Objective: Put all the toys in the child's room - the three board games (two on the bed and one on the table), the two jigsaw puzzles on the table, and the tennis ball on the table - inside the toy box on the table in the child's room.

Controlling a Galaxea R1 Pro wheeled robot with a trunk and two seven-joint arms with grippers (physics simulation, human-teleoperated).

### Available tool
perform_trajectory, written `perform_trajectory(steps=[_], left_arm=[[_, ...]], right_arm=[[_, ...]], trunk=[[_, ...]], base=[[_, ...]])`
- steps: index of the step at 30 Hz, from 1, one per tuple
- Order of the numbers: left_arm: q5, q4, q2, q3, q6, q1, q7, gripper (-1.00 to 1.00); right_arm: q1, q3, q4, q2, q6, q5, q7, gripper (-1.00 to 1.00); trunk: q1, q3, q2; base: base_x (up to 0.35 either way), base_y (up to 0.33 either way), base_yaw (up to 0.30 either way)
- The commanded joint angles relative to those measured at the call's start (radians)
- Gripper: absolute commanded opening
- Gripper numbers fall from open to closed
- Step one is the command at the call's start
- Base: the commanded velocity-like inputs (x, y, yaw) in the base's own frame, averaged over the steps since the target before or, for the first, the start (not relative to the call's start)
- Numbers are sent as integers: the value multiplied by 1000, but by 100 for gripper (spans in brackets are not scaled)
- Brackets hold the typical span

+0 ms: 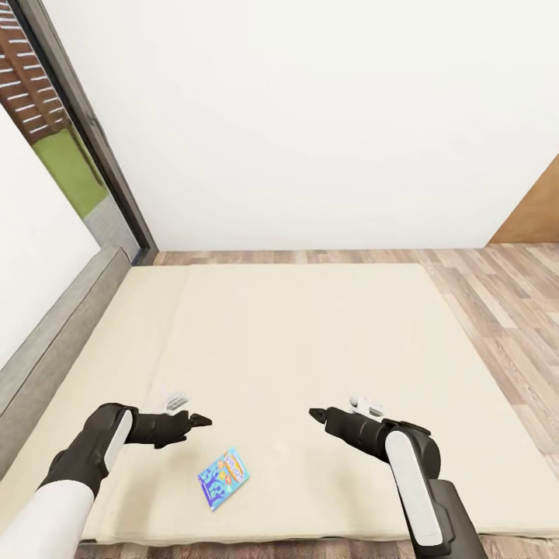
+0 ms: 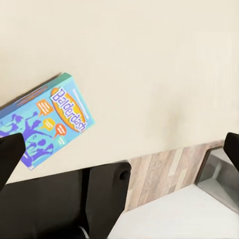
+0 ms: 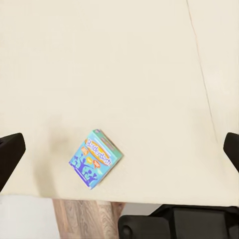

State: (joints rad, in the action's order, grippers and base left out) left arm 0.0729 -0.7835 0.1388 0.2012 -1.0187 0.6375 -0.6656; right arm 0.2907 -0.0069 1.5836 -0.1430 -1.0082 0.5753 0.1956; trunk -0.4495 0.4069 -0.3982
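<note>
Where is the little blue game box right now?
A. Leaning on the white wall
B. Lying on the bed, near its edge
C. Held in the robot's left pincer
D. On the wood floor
B. The blue Balderdash game box lies flat on the beige bed close to its near edge, between the left pincer and right pincer, which both hover empty above it.

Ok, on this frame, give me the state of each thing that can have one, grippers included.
Blue board game: lying flat on the bed, face up, near its front edge, not held.
Bed: bare beige mattress.
Left gripper: open, empty, above the mattress.
Right gripper: open, empty, above the mattress.
</note>
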Motion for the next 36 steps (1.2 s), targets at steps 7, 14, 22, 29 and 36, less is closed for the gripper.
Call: perform_trajectory(steps=[7, 14, 22, 29, 36], left_arm=[[7, 0, 1, 1, -8, 1, -2, 100], [7, -3, 2, 1, 1, 1, -2, 100], [7, -3, 1, 0, 6, 1, 0, 100], [7, -3, 1, 0, 17, 1, 0, 100], [7, -3, 1, 0, 21, 1, 1, 100]], right_arm=[[1, -1, 1, 0, -4, 11, 10, 100], [1, -1, 1, 4, -3, 12, 3, 100], [-3, -28, 1, 9, 2, 12, -158, 100], [-14, -154, 1, 12, -9, 12, -619, 100], [-15, -170, 1, 73, -4, 12, -876, 100]], trunk=[[0, 13, -2], [0, 25, -2], [0, 38, -2], [0, 49, -2], [0, 61, -2]], base=[[0, 0, 0], [0, 0, 0], [0, 0, 0], [0, 0, 0], [0, 0, 0]])
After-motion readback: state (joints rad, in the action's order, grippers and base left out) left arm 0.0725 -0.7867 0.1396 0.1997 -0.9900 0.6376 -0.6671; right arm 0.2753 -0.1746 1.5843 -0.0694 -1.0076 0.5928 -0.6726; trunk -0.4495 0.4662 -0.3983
